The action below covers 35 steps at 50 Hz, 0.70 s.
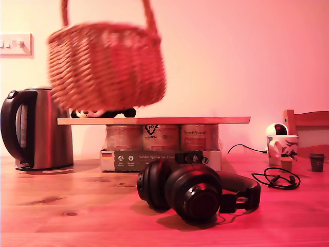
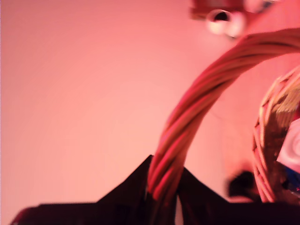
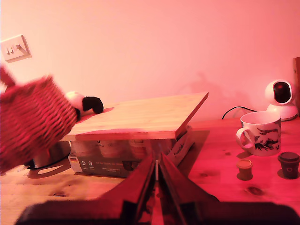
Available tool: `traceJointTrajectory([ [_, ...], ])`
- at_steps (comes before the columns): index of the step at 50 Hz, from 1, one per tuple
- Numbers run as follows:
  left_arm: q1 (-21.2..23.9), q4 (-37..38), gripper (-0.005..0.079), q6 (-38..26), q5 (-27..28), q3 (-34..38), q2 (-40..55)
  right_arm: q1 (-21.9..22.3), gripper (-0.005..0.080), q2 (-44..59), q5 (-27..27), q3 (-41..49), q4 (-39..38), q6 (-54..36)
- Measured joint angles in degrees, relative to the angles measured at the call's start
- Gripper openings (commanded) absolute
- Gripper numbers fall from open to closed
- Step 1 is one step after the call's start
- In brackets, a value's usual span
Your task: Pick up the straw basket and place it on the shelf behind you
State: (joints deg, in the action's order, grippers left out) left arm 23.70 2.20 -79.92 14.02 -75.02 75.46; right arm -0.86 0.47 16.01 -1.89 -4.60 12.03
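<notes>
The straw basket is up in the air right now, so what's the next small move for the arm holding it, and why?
Probably lower it slowly onto the shelf. My first gripper is shut on the braided handle, and the straw basket hangs motion-blurred above the board's end at the exterior view's left, overhanging it towards the kettle. Nudging it toward the exterior view's right first should seat it on the bare board, clear of the plush toy.

Both grippers closed, one loaded.
My first gripper [image 2: 164, 199] has its jaws clamped on the straw basket [image 2: 187, 126] handle; my second gripper [image 3: 157, 187] holds its jaws together, empty.
</notes>
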Motion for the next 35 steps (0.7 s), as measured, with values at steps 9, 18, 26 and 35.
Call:
traceJointTrajectory([
  [9, 1.5, 0.4, -0.0021, 0.0, 0.2, -6.1, 6.1, 0.0, -0.0013, 0.0, 0.0, 0.0, 0.0, 0.0],
  [18, 2.2, 1.9, -0.0021, 0.0, 0.5, -14.2, 12.9, 0.0, -0.0013, 0.0, 0.0, 0.0, 0.0, 0.0],
  [26, 2.2, 3.1, -0.0021, 0.1, 1.0, -21.9, 18.6, 0.0, -0.0013, 0.0, 0.0, 0.0, 0.7, 0.0],
  [35, 2.2, 3.1, -0.0021, 1.1, 2.3, -29.9, 24.6, 0.0, -0.0013, 0.0, 0.0, 0.0, 1.9, 0.0],
])
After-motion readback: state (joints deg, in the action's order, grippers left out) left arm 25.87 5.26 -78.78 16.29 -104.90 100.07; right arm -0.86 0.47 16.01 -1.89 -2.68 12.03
